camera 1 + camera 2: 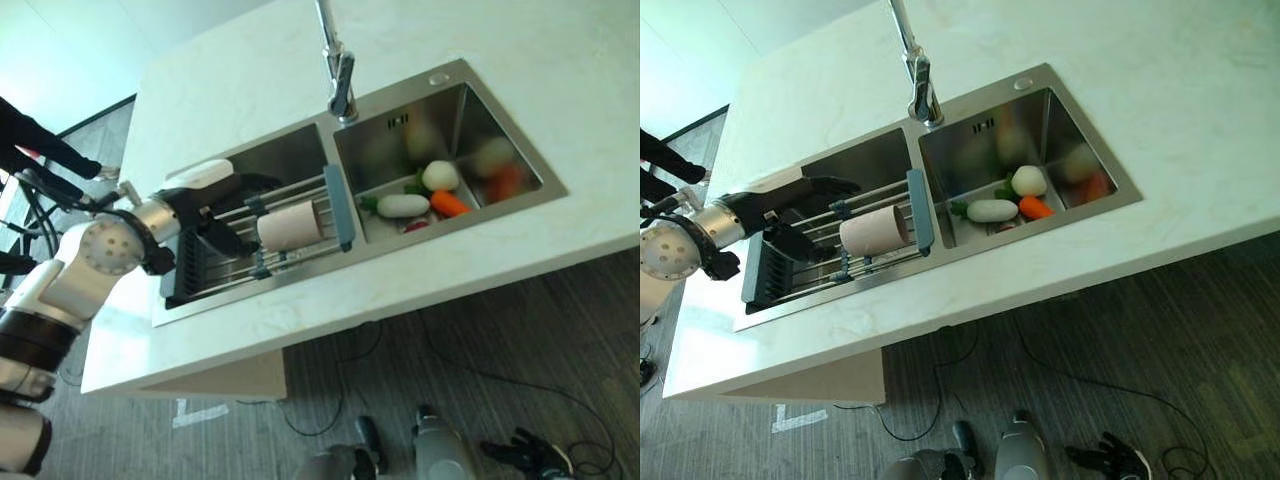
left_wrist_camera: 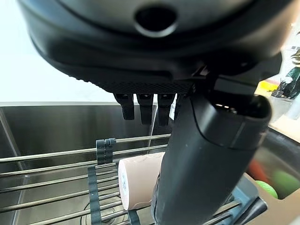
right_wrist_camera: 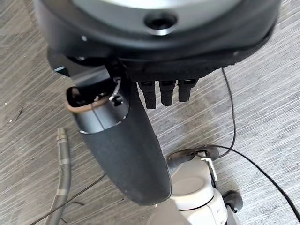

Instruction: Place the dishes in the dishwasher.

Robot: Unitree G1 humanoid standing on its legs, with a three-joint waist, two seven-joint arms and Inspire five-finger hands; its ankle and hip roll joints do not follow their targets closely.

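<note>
- double sink of steel, set in a pale marble-look counter, with a chrome tap standing behind the divider between the two basins
- wire drying rack with dark end bars, spanning the robot's-left basin from rim to rim
- beige cup, the task's thing, lying on its side on the rack's bars near the rack's end bar beside the divider, its open mouth turned away from the left hand
- left hand, reaching in over the rack from the robot's left, fingers straight and spread above the bars, thumb extended toward the cup; it hovers just beside the cup's base and grips nothing; contact between thumb and cup cannot be told
- right basin, holding toy vegetables: a white radish, an orange carrot and a round white piece, lying close together
- right hand, hanging low above the grey wood-grain floor, well apart from the sink, fingers relaxed and holding nothing
- a person's legs in dark trousers, at the far left edge, beyond the counter
</note>
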